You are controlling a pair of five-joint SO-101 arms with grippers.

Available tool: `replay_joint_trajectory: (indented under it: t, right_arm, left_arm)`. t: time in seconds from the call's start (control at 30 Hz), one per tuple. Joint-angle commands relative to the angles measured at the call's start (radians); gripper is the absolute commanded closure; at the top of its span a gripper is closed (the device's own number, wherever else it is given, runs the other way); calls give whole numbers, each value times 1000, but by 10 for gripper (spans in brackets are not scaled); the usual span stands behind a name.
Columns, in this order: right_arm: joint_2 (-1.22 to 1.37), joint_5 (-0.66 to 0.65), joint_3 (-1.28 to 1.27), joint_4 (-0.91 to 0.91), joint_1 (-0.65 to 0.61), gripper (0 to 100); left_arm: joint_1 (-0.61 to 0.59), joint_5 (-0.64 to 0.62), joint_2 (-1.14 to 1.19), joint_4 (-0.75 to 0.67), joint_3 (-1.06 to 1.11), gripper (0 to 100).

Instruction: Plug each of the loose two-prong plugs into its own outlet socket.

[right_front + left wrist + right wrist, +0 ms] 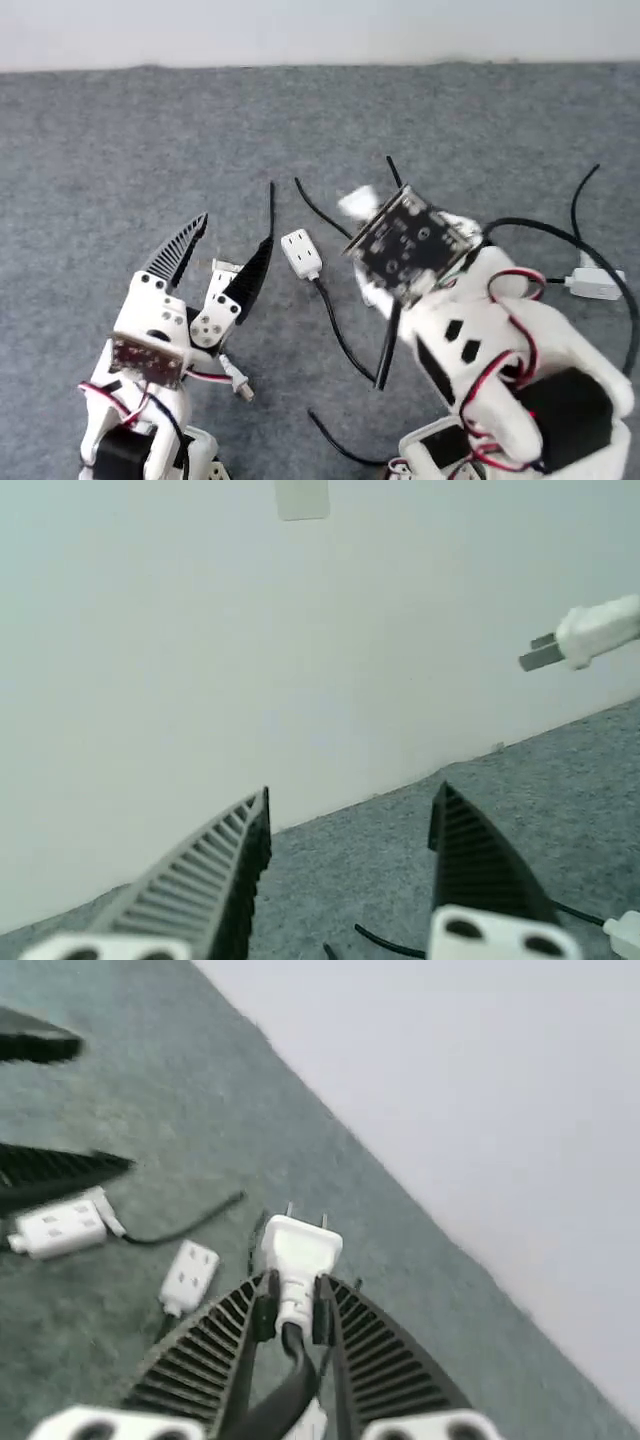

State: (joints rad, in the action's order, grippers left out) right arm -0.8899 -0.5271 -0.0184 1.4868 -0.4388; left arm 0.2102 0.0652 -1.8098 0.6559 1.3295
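My right gripper (292, 1285) is shut on a white two-prong plug (300, 1245), held off the carpet with its prongs pointing away from the wrist. The same plug shows pale beside the right arm's camera board (355, 203) and hangs in the air in the left wrist view (585, 635). A white outlet socket (300, 252) with a black cord lies on the carpet between the arms. Two white socket blocks (60, 1228) (188, 1275) lie below the held plug. My left gripper (232, 240) (353, 798) stands open and holds nothing, just left of the socket.
Grey carpet (150, 140) covers the floor up to a white wall (320, 30). Black cords (345, 350) trail between the arms. Another white plug piece (595, 283) with black cords lies at the far right. A small white block (222, 266) sits by the left gripper's fingers.
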Motion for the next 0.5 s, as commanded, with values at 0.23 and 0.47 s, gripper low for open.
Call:
replay_joint_trajectory:
  t: [0.23, 0.47]
  right_arm:
    - [232, -18, 117, 136, 214, 991]
    - [587, -51, 428, 311, 286, 991]
  left_arm:
    - [-153, 21, -11, -261, 125, 754]
    - [-166, 26, -11, -347, 199, 754]
